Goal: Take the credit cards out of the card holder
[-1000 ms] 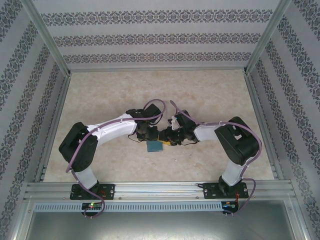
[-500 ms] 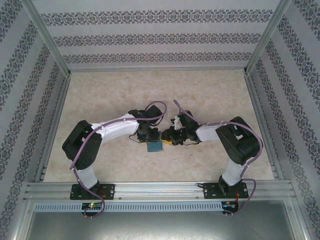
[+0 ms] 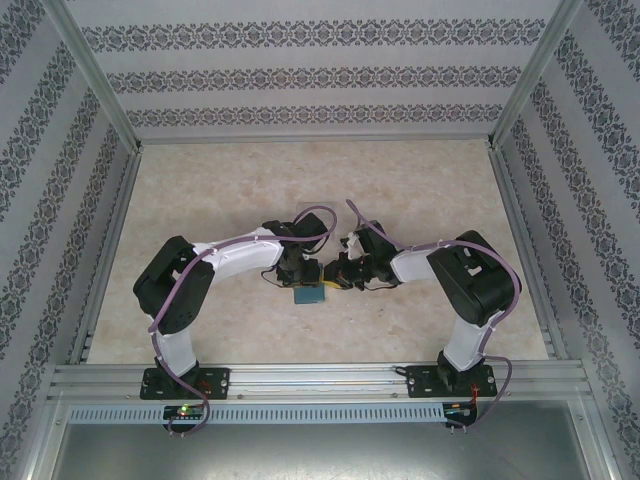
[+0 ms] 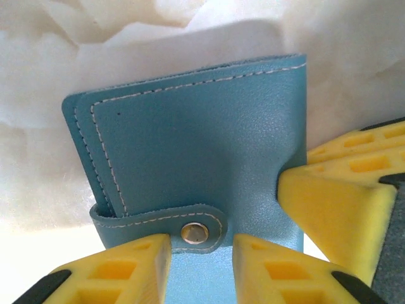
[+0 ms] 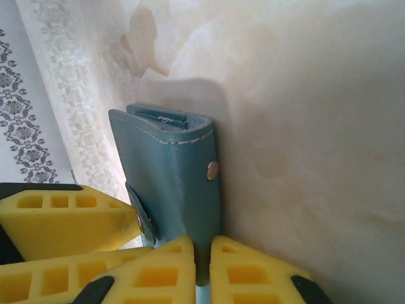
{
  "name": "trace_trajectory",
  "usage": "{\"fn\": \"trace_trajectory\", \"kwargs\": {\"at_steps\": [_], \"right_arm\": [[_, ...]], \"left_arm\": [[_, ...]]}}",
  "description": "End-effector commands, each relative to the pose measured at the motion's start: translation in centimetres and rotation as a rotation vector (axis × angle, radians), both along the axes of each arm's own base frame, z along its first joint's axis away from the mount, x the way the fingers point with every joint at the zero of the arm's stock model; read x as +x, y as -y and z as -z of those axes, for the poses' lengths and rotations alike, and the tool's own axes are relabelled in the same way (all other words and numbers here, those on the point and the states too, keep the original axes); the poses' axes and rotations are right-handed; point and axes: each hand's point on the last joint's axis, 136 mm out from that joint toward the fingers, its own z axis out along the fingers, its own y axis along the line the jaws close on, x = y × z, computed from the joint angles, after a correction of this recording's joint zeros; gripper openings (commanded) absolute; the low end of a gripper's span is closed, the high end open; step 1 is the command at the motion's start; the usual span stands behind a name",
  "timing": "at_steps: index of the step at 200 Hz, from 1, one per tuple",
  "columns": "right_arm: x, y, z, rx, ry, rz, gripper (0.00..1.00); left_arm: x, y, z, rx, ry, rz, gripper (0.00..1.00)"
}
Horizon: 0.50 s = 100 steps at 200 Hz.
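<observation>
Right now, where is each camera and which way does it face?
Top: above, behind the arms, looking down on the table; both arms show.
Left wrist: on its arm, past the left claw, at the wallet's snapped front.
Right wrist: on its arm, past the right claw, at the wallet's edge.
Shared: all three see the wallet.

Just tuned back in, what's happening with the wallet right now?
Both arms meet at the teal card holder in the middle of the table. The right gripper is pinched shut on one edge of it. The left gripper sits with its jaws parted, one finger on either side of the snap strap. The holder is closed with the strap fastened, and no cards have come out yet.
</observation>
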Motion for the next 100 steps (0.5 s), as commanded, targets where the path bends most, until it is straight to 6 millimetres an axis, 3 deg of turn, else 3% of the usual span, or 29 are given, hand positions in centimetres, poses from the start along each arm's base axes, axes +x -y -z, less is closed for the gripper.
{"fn": "trace_trajectory", "kwargs": {"at_steps": [1,41,100], "right_arm": [[-0.4,-0.2,0.5,0.003,-0.016,-0.020,0.09],[-0.5,-0.2,0.6,0.001,-0.020,-0.019,0.08],[-0.5,-0.1,0.6,-0.003,-0.023,-0.019,0.03]], "left_arm": [[-0.2,-1.1,1.6,0.072,-0.017,0.014,0.36],[-0.3,-1.5,2.4,0.106,-0.031,0.014,0.40],[-0.2,-2.4,2.2,0.152,-0.016,0.004,0.20]]}}
